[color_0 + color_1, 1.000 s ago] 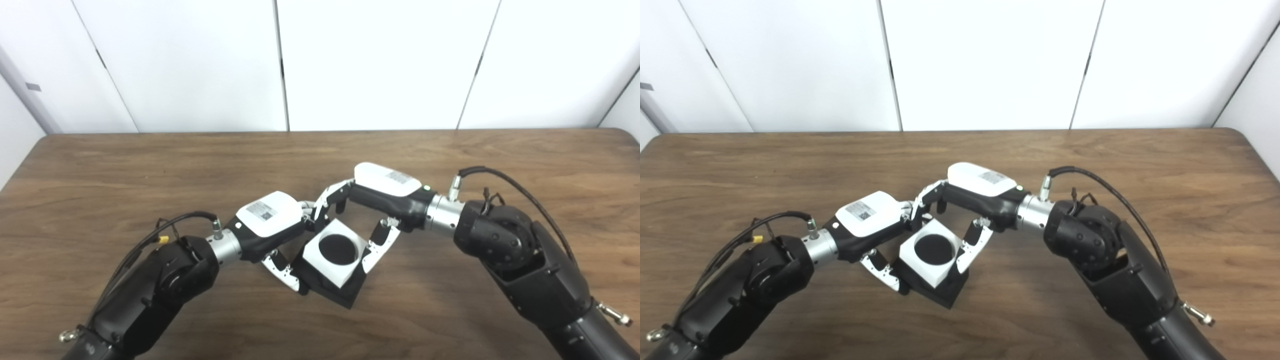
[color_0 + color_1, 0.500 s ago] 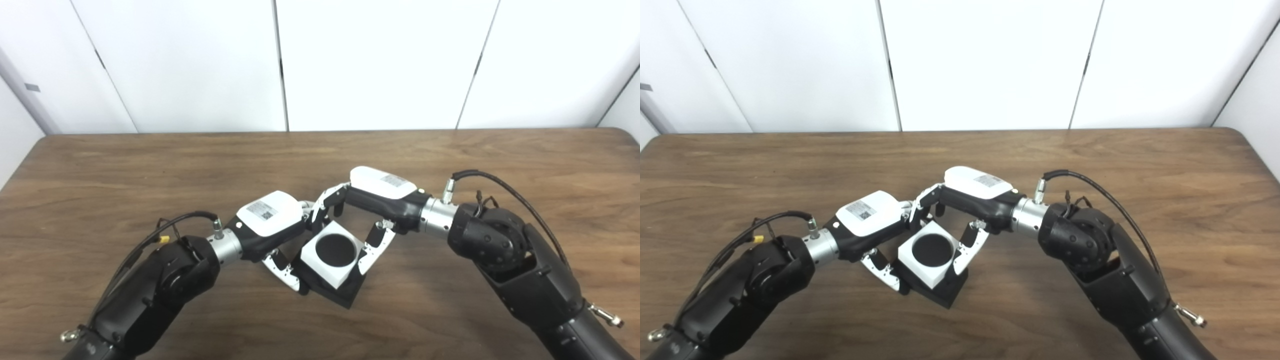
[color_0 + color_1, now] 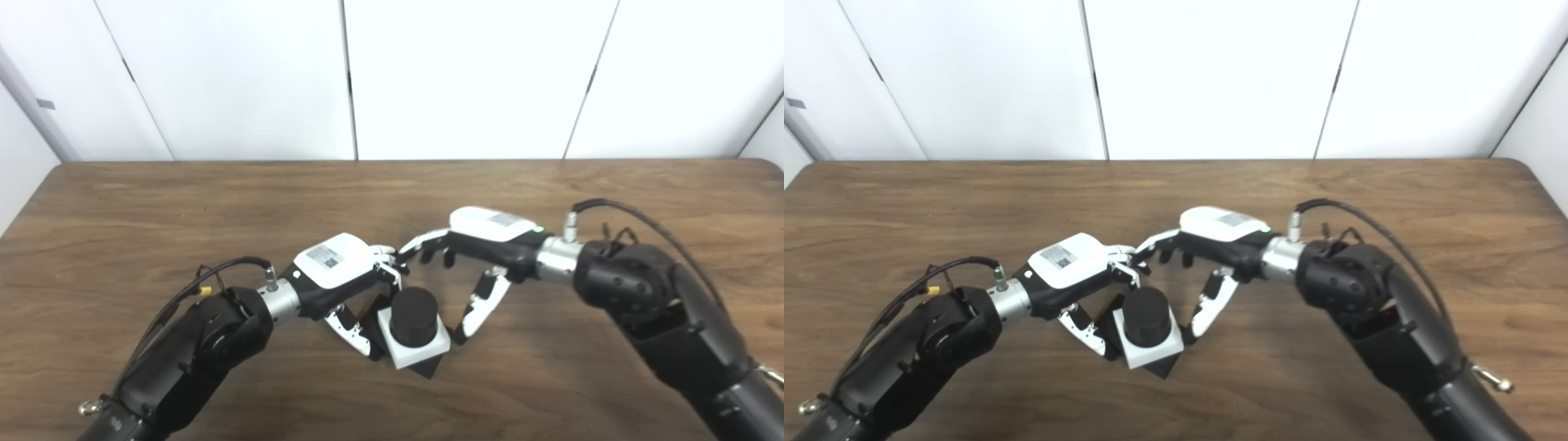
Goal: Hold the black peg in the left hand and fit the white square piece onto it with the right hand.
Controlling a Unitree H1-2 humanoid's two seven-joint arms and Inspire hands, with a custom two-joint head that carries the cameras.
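Note:
The black peg [image 3: 414, 315] stands upright near the table's middle front, on a black base whose corner [image 3: 430, 369] shows below. The white square piece [image 3: 421, 354] sits low around the peg, and the peg's round top sticks up through its hole. My left hand [image 3: 343, 275] is shut on the peg's base from the left, thumb in front and fingers behind. My right hand [image 3: 481, 257] is open, to the right of the piece and a little above it. Its fingers are spread and its thumb tip is close beside the piece's right edge.
The brown wooden table [image 3: 184, 208] runs wide to both sides, with its far edge against white wall panels [image 3: 465, 73]. Both black forearms, left [image 3: 196, 343] and right [image 3: 667, 318], come in from the bottom corners.
The white piece has slid down the peg, so the peg's top now stands out above it. My right hand has let go, opened and drawn back to the right. The camera shifted slightly.

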